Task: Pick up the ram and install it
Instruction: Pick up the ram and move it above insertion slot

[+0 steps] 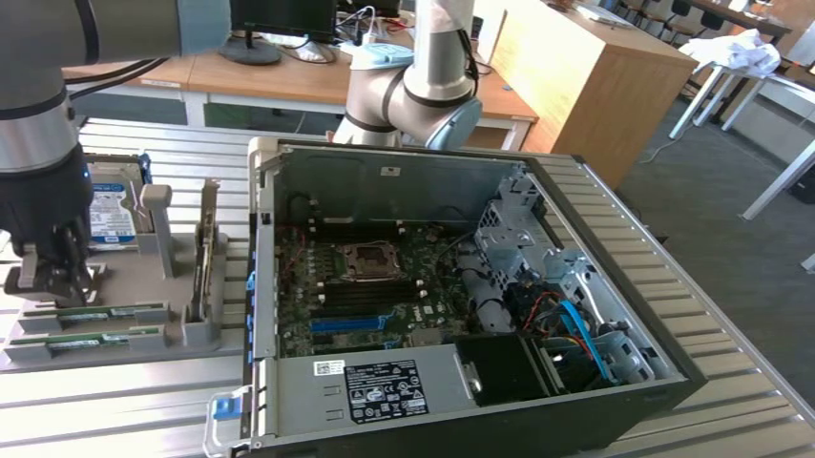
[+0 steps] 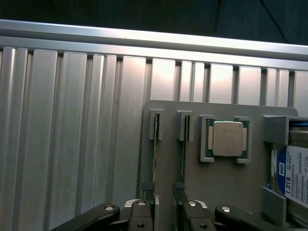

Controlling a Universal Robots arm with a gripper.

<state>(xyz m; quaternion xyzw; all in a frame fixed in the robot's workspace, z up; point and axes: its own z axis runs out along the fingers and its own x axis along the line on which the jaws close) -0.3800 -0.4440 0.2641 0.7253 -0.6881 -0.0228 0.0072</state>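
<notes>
Two green ram sticks stand on edge in slots of a grey fixture (image 1: 128, 277) at the exterior view's left, one (image 1: 99, 312) behind the other (image 1: 90, 339). My gripper (image 1: 52, 281) hangs just above their left ends. In the wrist view the ram sticks (image 2: 155, 154) (image 2: 183, 154) run side by side as thin edges. My gripper (image 2: 163, 209) is open, its fingers (image 2: 143, 211) apart over the near ends of the two sticks and holding nothing. The open computer case (image 1: 261, 286) shows its motherboard (image 1: 369, 286) with dark memory slots.
A square silver processor (image 2: 227, 138) sits in a pocket of the fixture, next to a blue-labelled hard drive (image 2: 294, 178) (image 1: 113, 205). The arm's base (image 1: 407, 91) rises behind the case. The ribbed metal tabletop (image 2: 72, 144) surrounds everything; desks stand beyond.
</notes>
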